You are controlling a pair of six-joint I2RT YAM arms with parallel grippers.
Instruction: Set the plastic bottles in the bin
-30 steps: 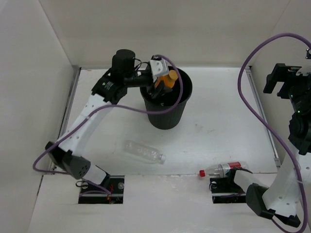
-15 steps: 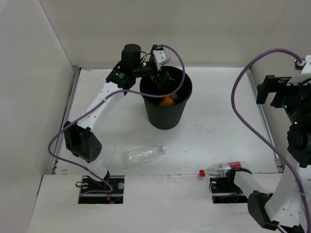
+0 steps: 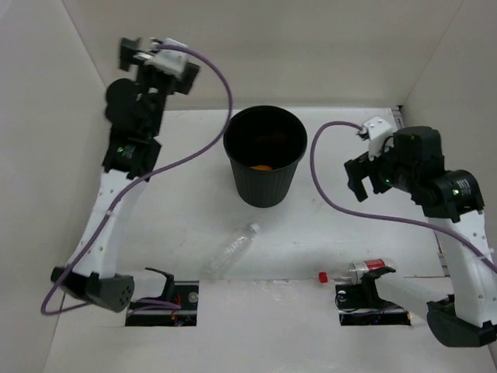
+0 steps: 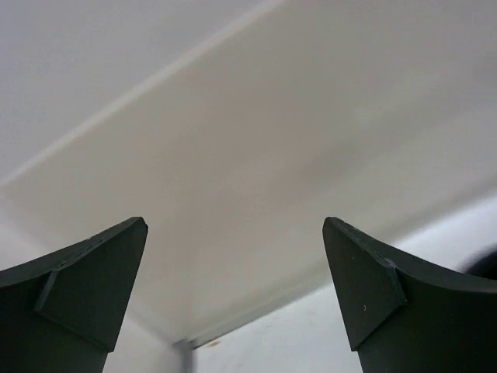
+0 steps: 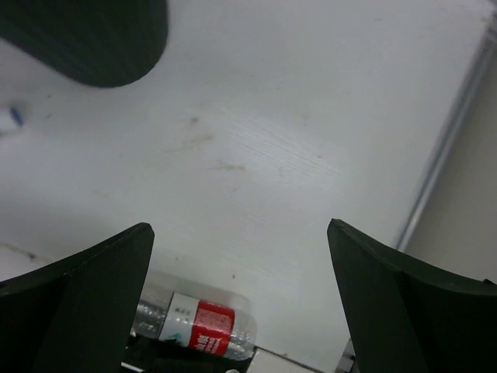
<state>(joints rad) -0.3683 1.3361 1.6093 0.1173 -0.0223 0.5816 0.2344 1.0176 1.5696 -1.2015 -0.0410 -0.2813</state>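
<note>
Orange bottle (image 3: 262, 166): lies at the bottom of the bin (image 3: 264, 190), well apart from both claws. I judge this one done.
Clear bottle (image 3: 231, 249): on its side on the table (image 3: 178, 194), in front of the bin, far below the left claw and well apart from the right one.
Red-capped bottle (image 3: 357, 272): on its side at the table's near edge, beside the right arm's base. The right wrist view shows it low in the gap between the fingers, nearer one of them and touching neither.
Left claw (image 4: 234, 225): raised high and aimed at the wall (image 4: 256, 140), off to one side of the bin. Its fingers are spread wide, with nothing between them and nothing touching. Probably still swinging away to stay clear of the bin's rim.
Right claw (image 5: 241, 225): hangs above the table beside the bin and looks down toward the red-capped bottle. It is wide open and empty, which reads as the start of a reach for that bottle.
Progress: one of three in — two bottles left on the table.
Next move, as a guess: descend, straddle the red-capped bottle across its body, then close.
</note>
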